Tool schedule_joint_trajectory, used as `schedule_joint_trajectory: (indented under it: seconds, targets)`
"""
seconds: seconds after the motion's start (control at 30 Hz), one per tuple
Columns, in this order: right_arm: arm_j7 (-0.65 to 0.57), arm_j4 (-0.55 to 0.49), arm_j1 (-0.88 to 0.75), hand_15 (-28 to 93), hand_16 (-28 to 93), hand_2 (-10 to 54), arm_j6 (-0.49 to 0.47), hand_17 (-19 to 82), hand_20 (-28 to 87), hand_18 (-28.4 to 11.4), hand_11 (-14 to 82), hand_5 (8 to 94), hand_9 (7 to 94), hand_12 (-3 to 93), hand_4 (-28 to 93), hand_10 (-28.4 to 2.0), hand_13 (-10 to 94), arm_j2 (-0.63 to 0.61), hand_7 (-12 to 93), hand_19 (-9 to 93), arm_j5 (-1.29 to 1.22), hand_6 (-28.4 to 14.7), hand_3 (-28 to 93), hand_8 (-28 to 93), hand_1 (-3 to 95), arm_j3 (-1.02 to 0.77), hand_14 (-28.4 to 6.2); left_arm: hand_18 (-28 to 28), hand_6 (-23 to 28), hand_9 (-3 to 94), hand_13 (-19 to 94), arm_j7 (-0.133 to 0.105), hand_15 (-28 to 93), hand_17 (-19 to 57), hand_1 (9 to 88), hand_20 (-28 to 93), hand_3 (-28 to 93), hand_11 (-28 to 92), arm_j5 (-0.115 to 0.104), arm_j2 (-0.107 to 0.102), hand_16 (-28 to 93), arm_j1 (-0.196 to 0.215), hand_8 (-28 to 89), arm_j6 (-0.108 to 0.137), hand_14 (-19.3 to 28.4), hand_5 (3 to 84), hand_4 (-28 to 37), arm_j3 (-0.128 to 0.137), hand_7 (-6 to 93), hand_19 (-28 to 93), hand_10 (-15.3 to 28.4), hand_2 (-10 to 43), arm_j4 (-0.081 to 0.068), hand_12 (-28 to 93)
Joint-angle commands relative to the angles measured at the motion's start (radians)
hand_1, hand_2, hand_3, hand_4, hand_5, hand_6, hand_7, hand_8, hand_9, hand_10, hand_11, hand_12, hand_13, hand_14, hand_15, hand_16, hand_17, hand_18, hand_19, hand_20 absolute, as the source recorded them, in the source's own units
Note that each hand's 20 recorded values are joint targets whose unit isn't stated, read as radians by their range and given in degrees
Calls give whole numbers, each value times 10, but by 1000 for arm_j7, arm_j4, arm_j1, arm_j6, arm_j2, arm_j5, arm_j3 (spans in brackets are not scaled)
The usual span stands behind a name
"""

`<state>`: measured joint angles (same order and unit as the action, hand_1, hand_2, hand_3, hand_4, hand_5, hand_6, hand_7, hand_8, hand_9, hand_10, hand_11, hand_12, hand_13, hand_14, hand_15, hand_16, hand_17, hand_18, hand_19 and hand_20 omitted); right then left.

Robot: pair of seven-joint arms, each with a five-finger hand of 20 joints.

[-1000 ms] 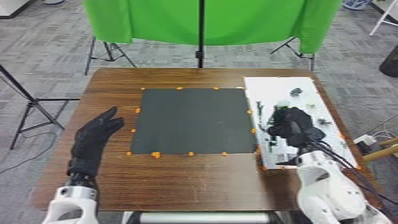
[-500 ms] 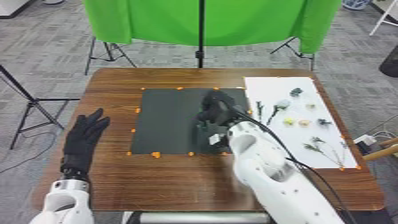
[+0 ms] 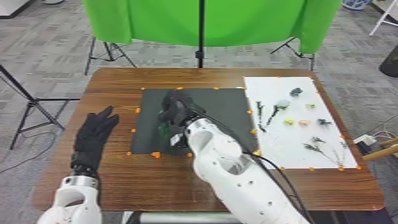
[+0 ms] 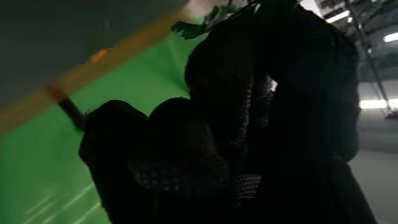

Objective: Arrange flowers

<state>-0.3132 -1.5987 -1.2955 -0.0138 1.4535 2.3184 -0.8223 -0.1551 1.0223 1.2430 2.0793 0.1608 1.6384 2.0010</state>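
Observation:
My right hand [image 3: 175,107] is over the left part of the dark mat [image 3: 226,102], curled round a flower with a thin green stem [image 3: 165,131] below the hand. In the right wrist view a few dark green leaves [image 4: 189,29] poke out at the top edge above my right hand [image 4: 222,100]; the glove hides much of the stem. My left hand [image 3: 92,132] is left of the mat, fingers straight and holding nothing. On the white sheet [image 3: 271,85] lie a pale blue flower [image 3: 282,104], small yellow [image 3: 289,121] and peach [image 3: 305,122] blooms, and leafy sprigs [image 3: 315,148].
Orange markers [image 3: 156,155] line the mat's edges. The brown table [image 3: 115,85] extends around mat and sheet. A green cloth [image 3: 160,25] hangs behind the table, with black stands [image 3: 201,56] on the floor.
My right hand has gone left from above the white sheet to the left part of the mat, with the green-stemmed flower. My left hand has shifted slightly and its fingers point more forward.

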Motion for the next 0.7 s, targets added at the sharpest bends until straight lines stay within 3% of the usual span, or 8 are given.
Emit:
schedule_joint_trajectory:
  seconds: [0.03,0.17,0.4,0.7]
  targets:
    - [-1,49,-26,665,300,-95,-13,703,640,-103,469,757,864,324,730,-123,921,26,457,932,49,-11,-189,245,793,24,-17,121,39,448,317,7,89,31,163,181,634,120,-1,3,32,-18,-55,-22,141,434,-283,-24,52,26,121,33,-17,141]
    - [-6,70,-33,651,299,-95,-10,698,619,-99,459,746,864,316,700,-122,919,41,456,932,65,-10,-199,231,793,15,-18,121,39,449,318,13,89,30,162,180,636,122,-1,3,34,-37,-56,-33,143,434,-283,-39,53,26,122,31,-28,142]
    - [-14,96,-35,640,300,-95,-11,693,598,-100,483,745,857,262,542,-128,919,58,458,932,46,-12,-281,218,829,-1,-22,122,41,448,319,20,88,29,164,180,641,124,4,8,36,-34,-55,-43,144,433,-283,-41,52,28,123,22,-28,143]
    - [-7,99,-39,633,298,-95,0,693,591,-102,482,752,859,251,475,-129,921,63,450,932,37,-14,-283,214,773,-21,-25,124,42,449,319,29,88,26,168,181,641,128,3,9,39,-34,-54,-54,145,431,-283,-41,52,32,122,17,-30,146]
